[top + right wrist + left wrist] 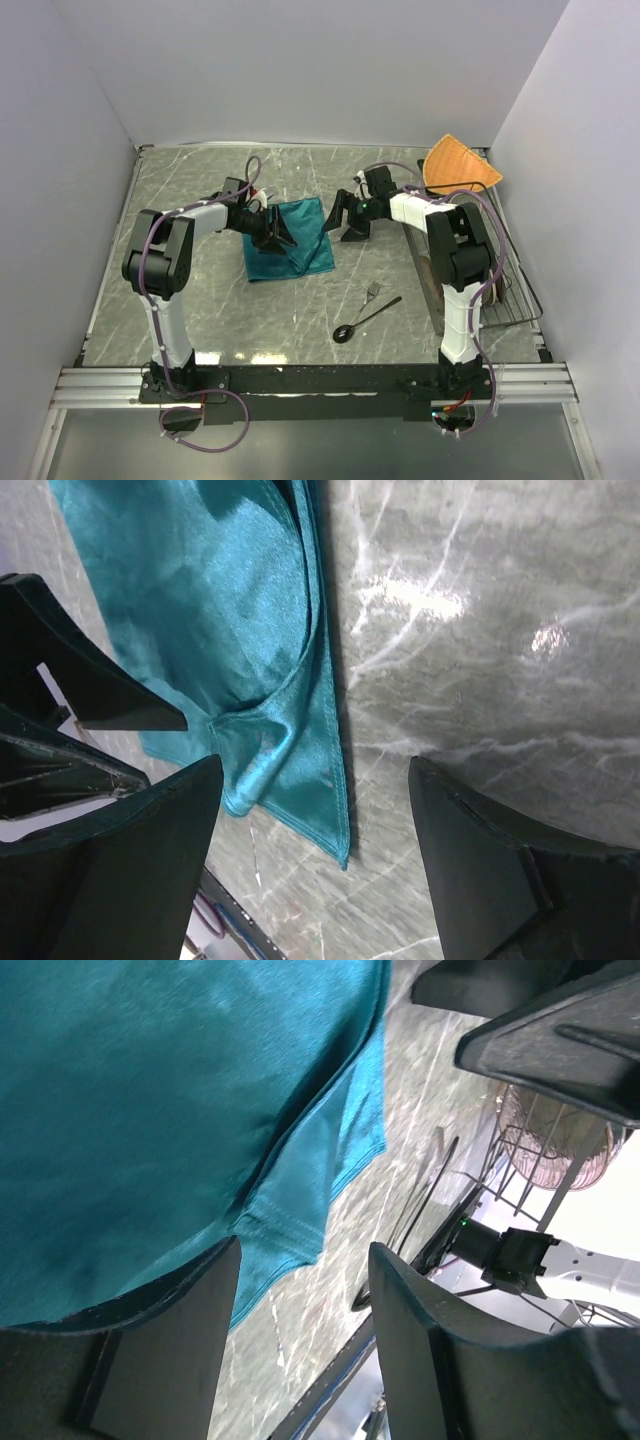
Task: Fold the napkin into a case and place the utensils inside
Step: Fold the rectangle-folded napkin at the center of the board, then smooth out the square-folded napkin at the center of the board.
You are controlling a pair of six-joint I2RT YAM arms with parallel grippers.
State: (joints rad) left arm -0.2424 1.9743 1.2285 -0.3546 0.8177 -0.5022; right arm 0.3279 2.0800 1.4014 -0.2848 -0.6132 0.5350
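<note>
Now one napkin [290,240], one fork [372,291], one spoon [366,319], left fingers [440,1360], right fingers [500,870] spread empty

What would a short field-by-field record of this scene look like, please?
napkin: teal napkin, partly folded in layers, mid-table
left gripper: left gripper open, fingers over the napkin; contact unclear
right gripper: right gripper open, beside the napkin's right edge
utensils: fork and spoon on the table, nearer the arm bases than the napkin, outside it
other: orange cloth at far right; wire rack along the right edge
</note>
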